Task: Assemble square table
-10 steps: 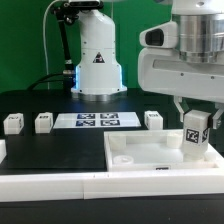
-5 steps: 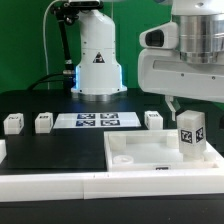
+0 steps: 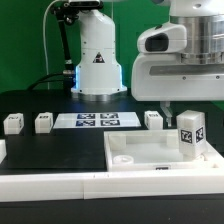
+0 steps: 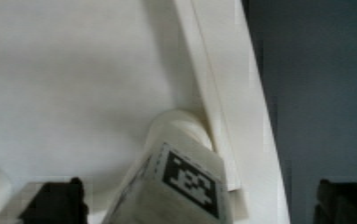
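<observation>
Upright leg (image 3: pixel 192 133) occupies the tabletop's (image 3: pixel 140 156) 3 o'clock corner; gripper (image 3: pixel 191 110) open above it (empty). Next, probably: fetch loose leg (image 3: pixel 153 119) at 10 o'clock.

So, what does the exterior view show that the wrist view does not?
Exterior only: three loose legs, the marker board and the arm's base. Wrist only: both fingers, open, either side of the leg. Both: that tagged leg standing on the slab by its rim.
</observation>
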Robot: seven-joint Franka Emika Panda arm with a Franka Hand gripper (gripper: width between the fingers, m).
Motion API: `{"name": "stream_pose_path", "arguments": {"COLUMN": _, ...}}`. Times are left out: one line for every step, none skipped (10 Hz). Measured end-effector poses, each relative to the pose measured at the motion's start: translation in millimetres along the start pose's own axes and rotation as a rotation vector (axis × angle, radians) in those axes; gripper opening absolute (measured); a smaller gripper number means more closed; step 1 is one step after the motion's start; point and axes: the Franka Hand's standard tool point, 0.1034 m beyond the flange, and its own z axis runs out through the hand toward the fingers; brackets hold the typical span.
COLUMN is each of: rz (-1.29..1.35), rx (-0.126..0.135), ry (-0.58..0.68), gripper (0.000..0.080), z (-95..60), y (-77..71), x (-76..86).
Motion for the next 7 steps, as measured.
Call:
{"name": "stream_pose_path", "arguments": {"rz": -0.083, "rx": 0.0, "ry": -0.001, "gripper": 0.0649, "z": 0.6, "y": 2.0, "x": 1.0}}
{"name": "stream_pose_path", "arguments": {"rz": -0.156, "rx": 0.0, "ry": -0.001, "gripper": 0.0649, "z": 0.7, "y": 3.3, "x": 1.8}}
{"name": "stream_pose_path", "arguments": {"rz": -0.2, "rx": 0.0, "ry": -0.001, "gripper": 0.0649, "z": 0.6, "y": 3.3, "x": 1.9}}
{"name": "stream_pose_path", "arguments": {"rz": -0.292, "rx": -0.001, "ry": -0.001, "gripper": 0.0649, "z": 0.6, "y": 4.0, "x": 2.0}}
{"name": "stream_pose_path", "arguments": {"rz": -0.369, "rx": -0.001, "ry": -0.001, "gripper": 0.0649, "z": 0.5, "y": 4.8, "x": 2.3}}
{"name": "stream_pose_path", "arguments": {"rz": -0.43, "rx": -0.001, "ry": -0.001, "gripper": 0.0649, "z": 0.1, "y": 5.5, "x": 2.8}}
{"name": "stream_pose_path", "arguments": {"rz": -0.503, "rx": -0.002, "ry": 0.0, "gripper": 0.0649, "z": -0.3, "y": 6.2, "x": 3.2}}
